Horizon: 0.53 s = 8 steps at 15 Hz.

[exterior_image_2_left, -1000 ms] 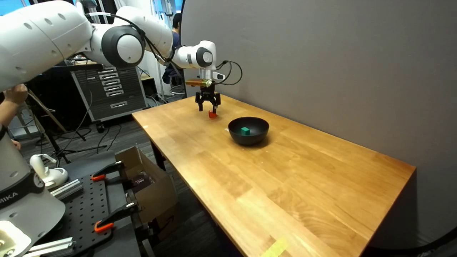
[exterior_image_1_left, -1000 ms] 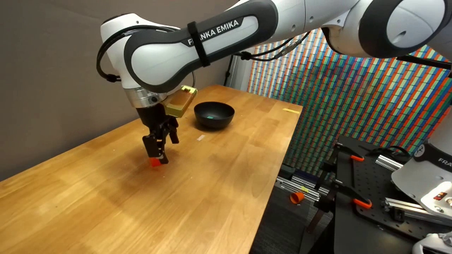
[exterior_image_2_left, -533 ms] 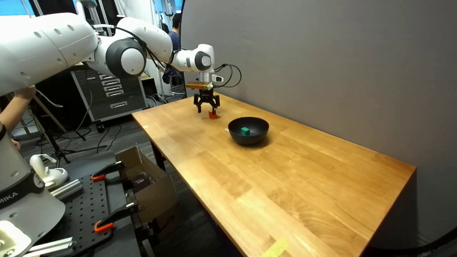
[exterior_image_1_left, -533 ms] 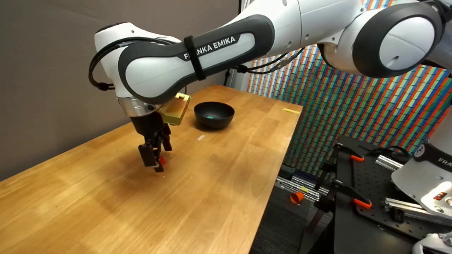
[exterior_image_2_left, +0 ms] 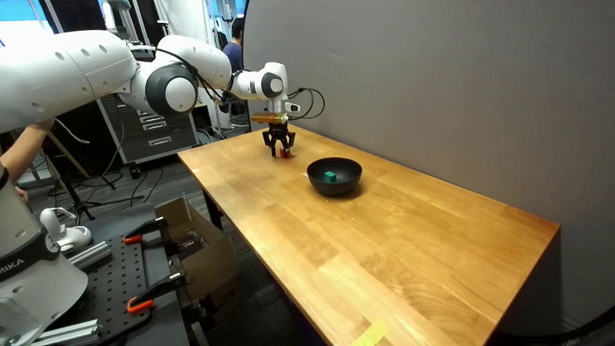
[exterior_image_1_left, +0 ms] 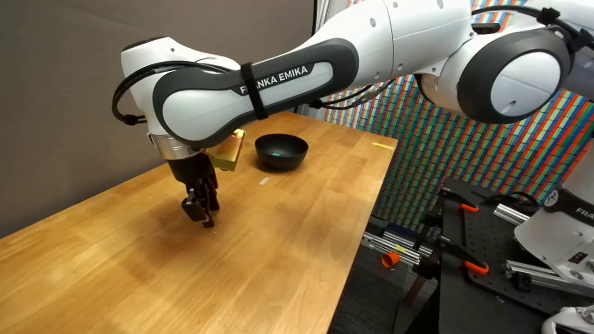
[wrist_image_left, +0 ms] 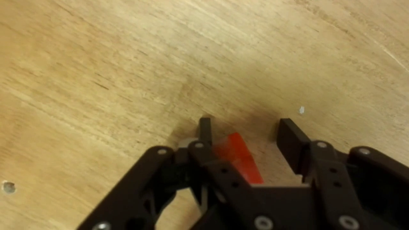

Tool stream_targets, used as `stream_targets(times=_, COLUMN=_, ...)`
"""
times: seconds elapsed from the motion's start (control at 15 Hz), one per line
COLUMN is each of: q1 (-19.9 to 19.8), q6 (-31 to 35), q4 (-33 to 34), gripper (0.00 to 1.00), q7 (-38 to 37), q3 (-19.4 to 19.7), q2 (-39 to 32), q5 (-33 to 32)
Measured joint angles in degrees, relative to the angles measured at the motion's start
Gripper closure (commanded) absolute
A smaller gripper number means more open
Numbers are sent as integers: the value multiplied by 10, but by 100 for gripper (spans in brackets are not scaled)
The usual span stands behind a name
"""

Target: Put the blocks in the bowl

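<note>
Red block (wrist_image_left: 244,159): located on the counter (exterior_image_2_left: 408,264), between the fingers (wrist_image_left: 289,143) of my claw (wrist_image_left: 246,132). Claw condition: released; the fingers stand apart and no grip is taken. The wrist view shows the block just beside one finger, with a wider gap to the opposite one. Whether it touches the nearer finger, I cannot tell. The green block (exterior_image_2_left: 330,177) lies inside the bowl (exterior_image_2_left: 331,191), which stands upright on the same counter, apart from my claw.

Handling properties (estimated): I rate the red block as light and stiff, with flat, fairly smooth faces. A firm squeeze is unlikely to damage it. Because it probably weighs little, uneven contact may slide or turn it before the grip is secure.

Grasp procedure:
1. Centre the claw so that the block lies midway between the fingers.
2. Take hold on two opposite side faces, low down, with full flat contact. Avoid corners and the upper edge; there, the block could twist out.
3. Close slowly; moderate force should suffice.
4. Release low over the bowl, beside the green block; dropped from higher, it may bounce.

Caution: my claw hides part of the red block in the wrist view, so I cannot confirm that its side faces lie square to the fingers.
</note>
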<state>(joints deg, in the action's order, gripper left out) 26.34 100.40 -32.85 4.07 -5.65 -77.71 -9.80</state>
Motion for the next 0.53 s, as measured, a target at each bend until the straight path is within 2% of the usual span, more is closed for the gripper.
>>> stream_targets(times=0.07, q1=1, q6=-1, q4=7, gripper=21, q7=1, q3=1, q2=-5, q5=0)
stream_targets(times=0.27, q1=5, q6=-7, q4=31, gripper=1, q7=-14, q3=12, q2=-17, q5=0)
stream_targets(times=0.53, q1=11, q6=-6, q4=74, gripper=0, q7=-119, q3=34, q2=-29, q5=0)
